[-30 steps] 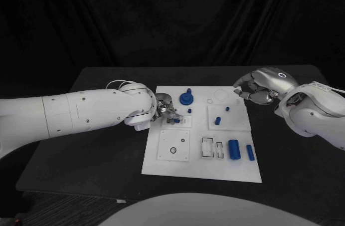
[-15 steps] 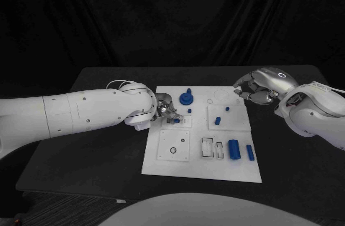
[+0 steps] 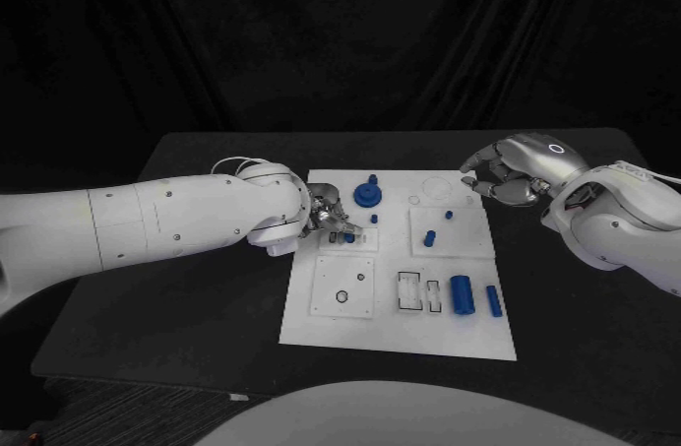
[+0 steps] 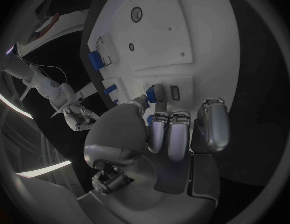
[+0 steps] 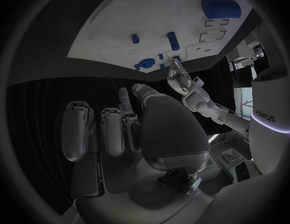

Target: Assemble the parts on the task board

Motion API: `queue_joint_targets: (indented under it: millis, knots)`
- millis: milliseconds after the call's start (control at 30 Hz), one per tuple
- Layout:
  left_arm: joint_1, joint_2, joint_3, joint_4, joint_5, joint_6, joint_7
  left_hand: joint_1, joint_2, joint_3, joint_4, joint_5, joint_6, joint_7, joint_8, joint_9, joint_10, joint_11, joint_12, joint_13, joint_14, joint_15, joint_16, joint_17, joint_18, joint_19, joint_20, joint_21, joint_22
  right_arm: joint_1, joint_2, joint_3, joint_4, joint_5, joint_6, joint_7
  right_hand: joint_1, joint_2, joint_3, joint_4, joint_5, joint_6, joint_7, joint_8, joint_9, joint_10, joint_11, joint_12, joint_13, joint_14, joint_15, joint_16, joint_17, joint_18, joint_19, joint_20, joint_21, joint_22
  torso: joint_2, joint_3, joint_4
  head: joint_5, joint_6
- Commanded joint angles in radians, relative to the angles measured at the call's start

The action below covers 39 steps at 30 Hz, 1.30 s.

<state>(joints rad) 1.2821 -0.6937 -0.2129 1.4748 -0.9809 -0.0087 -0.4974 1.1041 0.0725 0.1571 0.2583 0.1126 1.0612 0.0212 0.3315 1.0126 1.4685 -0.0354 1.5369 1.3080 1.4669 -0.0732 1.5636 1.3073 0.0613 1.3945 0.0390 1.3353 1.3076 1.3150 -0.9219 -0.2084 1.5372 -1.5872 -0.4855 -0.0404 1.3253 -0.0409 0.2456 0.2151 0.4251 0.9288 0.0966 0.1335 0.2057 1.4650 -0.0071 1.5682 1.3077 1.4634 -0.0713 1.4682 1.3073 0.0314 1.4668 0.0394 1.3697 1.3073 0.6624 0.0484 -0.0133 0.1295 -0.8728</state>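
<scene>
On the task board (image 3: 398,323), left hand (image 3: 330,222) pinching a small blue part (image 3: 349,237); right hand (image 3: 500,182) curled, empty.

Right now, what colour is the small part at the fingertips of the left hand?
Blue. The small part at the left hand shows best in the left wrist view.

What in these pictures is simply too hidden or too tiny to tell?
- Head view: the left hand covers the small blue part at its fingertips, so whether that part is seated in the task board is unclear.
- Left wrist view: fingers hide most of that same part.
- Head view: the right hand curls over the board's far corner; anything inside it is hidden.
</scene>
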Motion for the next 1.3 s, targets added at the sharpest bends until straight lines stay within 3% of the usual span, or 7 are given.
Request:
queue_joint_targets:
  millis: [33, 133, 400, 700, 867, 1000, 1300]
  knots:
    - [-0.002, 0.005, 0.0, -0.004, -0.002, -0.002, 0.005, -0.03, -0.008, -0.023, 0.018, -0.036, -0.004, 0.005, -0.006, 0.002, 0.079, -0.002, 0.001, 0.232, 0.099, -0.005, 0.002, 0.256, 0.001, 0.007, -0.003, -0.003, 0.163, -0.002, 0.0, 0.001, 0.0, 0.003, 0.002, -0.01, 0.009, 0.001, 0.006, -0.002, 0.005, 0.003, 0.003, -0.004, 0.001, 0.106, 0.008, 0.003, 0.263, 0.065, 0.006, -0.003, 0.039, 0.017, 0.016, 0.005, -0.003, 0.198, 0.0, 0.0003, 0.0001, -0.001, 0.0]
    - [-0.002, 0.006, 0.0, -0.006, -0.002, -0.007, 0.005, -0.091, -0.027, -0.074, 0.034, -0.061, -0.006, 0.008, -0.013, 0.002, 0.078, 0.0, -0.001, 0.231, 0.099, -0.003, 0.002, 0.256, 0.002, 0.006, -0.002, -0.007, 0.164, -0.002, 0.0, 0.001, 0.0, 0.003, 0.002, -0.01, 0.01, 0.001, 0.007, -0.002, 0.005, 0.003, 0.003, -0.004, 0.001, 0.106, 0.009, 0.003, 0.263, 0.065, 0.006, -0.005, 0.037, 0.018, 0.015, 0.005, -0.005, 0.198, 0.0, 0.0003, 0.0002, -0.003, 0.0]
    - [-0.002, 0.005, 0.0, -0.008, -0.002, -0.009, 0.01, -0.212, -0.045, -0.19, 0.034, -0.065, -0.013, 0.013, -0.039, -0.006, 0.077, 0.004, -0.002, 0.23, 0.098, -0.001, 0.002, 0.255, 0.002, 0.005, 0.0, -0.013, 0.167, -0.002, -0.001, 0.001, 0.0, 0.003, 0.003, -0.01, 0.01, 0.001, 0.007, -0.002, 0.005, 0.003, 0.003, -0.004, 0.001, 0.106, 0.009, 0.003, 0.263, 0.065, 0.006, -0.005, 0.037, 0.018, 0.015, 0.005, -0.005, 0.198, 0.0, 0.0002, 0.0001, -0.006, 0.0]
    - [-0.002, -0.008, 0.001, 0.003, -0.002, -0.031, 0.017, -0.238, -0.045, -0.242, 0.033, -0.065, -0.011, 0.015, -0.053, -0.012, 0.079, 0.006, 0.002, 0.233, 0.1, 0.001, 0.003, 0.257, 0.002, 0.006, 0.001, -0.013, 0.171, -0.002, -0.003, 0.001, 0.001, 0.003, 0.002, -0.01, 0.009, 0.001, 0.006, -0.002, 0.005, 0.004, 0.004, -0.004, 0.001, 0.106, 0.009, 0.003, 0.263, 0.064, 0.006, -0.005, 0.036, 0.018, 0.014, 0.005, -0.006, 0.197, 0.0, 0.0005, 0.0002, -0.007, 0.0]
    - [0.007, -0.043, 0.001, 0.038, -0.002, -0.063, 0.022, -0.23, -0.043, -0.249, 0.031, -0.065, -0.006, 0.014, -0.053, -0.012, 0.082, 0.005, 0.006, 0.237, 0.103, 0.0, 0.006, 0.262, 0.0, 0.012, 0.001, -0.007, 0.174, -0.002, -0.01, 0.001, 0.004, 0.003, -0.005, -0.009, 0.008, 0.0, 0.006, -0.002, 0.005, 0.005, 0.004, -0.003, 0.001, 0.106, 0.01, 0.003, 0.263, 0.064, 0.006, -0.005, 0.036, 0.018, 0.015, 0.006, -0.005, 0.198, -0.001, 0.0004, 0.0001, -0.008, 0.0]
    - [0.042, -0.076, 0.001, 0.066, -0.002, -0.08, 0.034, -0.213, -0.037, -0.256, 0.029, -0.065, 0.001, 0.012, -0.052, -0.01, 0.086, 0.003, 0.011, 0.241, 0.104, -0.001, 0.007, 0.263, -0.001, 0.017, 0.0, -0.001, 0.176, -0.002, -0.017, 0.001, 0.01, 0.003, -0.018, -0.007, 0.006, -0.001, 0.005, -0.001, 0.004, 0.005, 0.005, -0.003, 0.002, 0.106, 0.01, 0.003, 0.263, 0.064, 0.007, -0.005, 0.036, 0.018, 0.015, 0.006, -0.005, 0.198, 0.0, 0.0001, 0.0002, -0.008, 0.0]
    - [0.161, -0.141, 0.002, 0.08, -0.001, -0.027, 0.089, -0.117, -0.011, -0.277, 0.024, -0.059, -0.008, 0.01, -0.038, 0.02, 0.102, 0.001, 0.034, 0.263, 0.104, -0.004, 0.007, 0.263, -0.01, 0.048, -0.002, 0.036, 0.194, -0.001, -0.034, 0.001, 0.03, 0.004, -0.057, 0.01, -0.012, -0.001, 0.001, 0.012, -0.004, 0.013, 0.004, -0.002, 0.004, 0.106, 0.011, 0.003, 0.263, 0.065, 0.009, -0.005, 0.037, 0.016, 0.018, 0.007, 0.001, 0.2, -0.001, 0.0002, 0.0001, -0.019, 0.0]
